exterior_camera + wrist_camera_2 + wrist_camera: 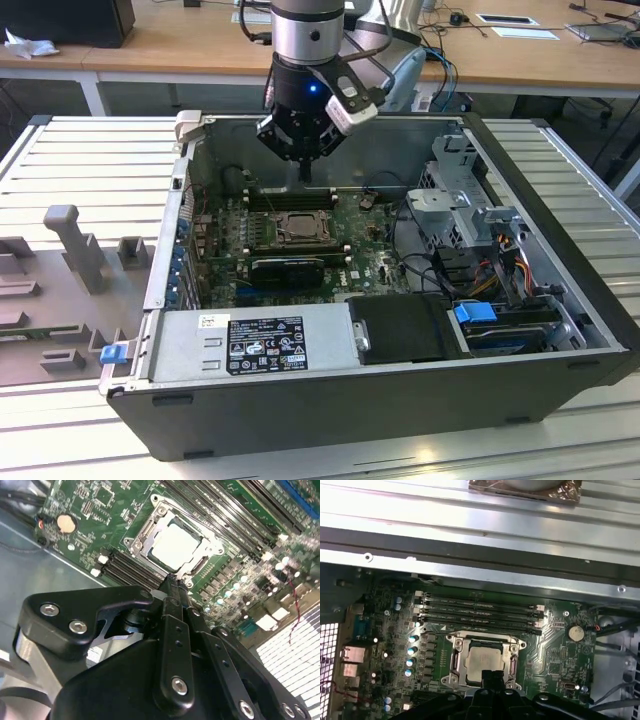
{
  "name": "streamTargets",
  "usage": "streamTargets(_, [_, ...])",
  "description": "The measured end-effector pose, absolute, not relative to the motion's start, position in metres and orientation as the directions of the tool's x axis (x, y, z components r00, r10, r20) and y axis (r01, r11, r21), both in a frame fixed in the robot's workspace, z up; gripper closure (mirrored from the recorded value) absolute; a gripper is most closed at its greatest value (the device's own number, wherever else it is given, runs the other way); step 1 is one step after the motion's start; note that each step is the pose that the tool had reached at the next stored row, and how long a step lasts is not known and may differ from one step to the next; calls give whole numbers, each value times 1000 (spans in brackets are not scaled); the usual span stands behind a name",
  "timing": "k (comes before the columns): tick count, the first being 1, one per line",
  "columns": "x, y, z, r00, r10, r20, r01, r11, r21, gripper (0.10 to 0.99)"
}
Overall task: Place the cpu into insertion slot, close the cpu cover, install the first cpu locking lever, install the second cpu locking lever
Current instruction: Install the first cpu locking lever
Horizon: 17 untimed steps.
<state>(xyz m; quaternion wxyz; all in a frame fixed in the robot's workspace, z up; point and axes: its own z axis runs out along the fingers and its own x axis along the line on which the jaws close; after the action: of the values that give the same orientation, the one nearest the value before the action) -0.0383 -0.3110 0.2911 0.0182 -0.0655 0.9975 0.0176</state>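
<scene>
The cpu is being shown lying flat inside the insertion slot, near the middle of the green motherboard and just beside the bank of memory slots. In both wrist views the cpu cover is being read as lying down around the chip, with its window framing the dull silver top. Whether any locking lever is latched cannot be told.

The chip is being judged light, stiff and smooth, and fragile where it meets the socket contacts beneath it. Any hold is therefore best taken on two opposite edges, never by a push off-centre on the lid. The cover is being judged a thin, stiff metal plate. It is best pressed on its frame and not through the window.

The arm is being held upright over the open computer case, with the wrist pointed straight down into it. The gripper is being hung above the socket's edge on the memory-slot side. In the exterior view it looks apart from the board. Its fingers are being pressed together into one narrow tip, and nothing is being held between them.
</scene>
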Motion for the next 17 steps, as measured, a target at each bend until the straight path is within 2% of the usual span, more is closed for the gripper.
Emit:
streamTargets(9, [-50,-311,287,-975,-220,-42,-221,975,33,980])
streamTargets(17, [-54,-311,273,-997,-72,-42,-73,997,32,980])
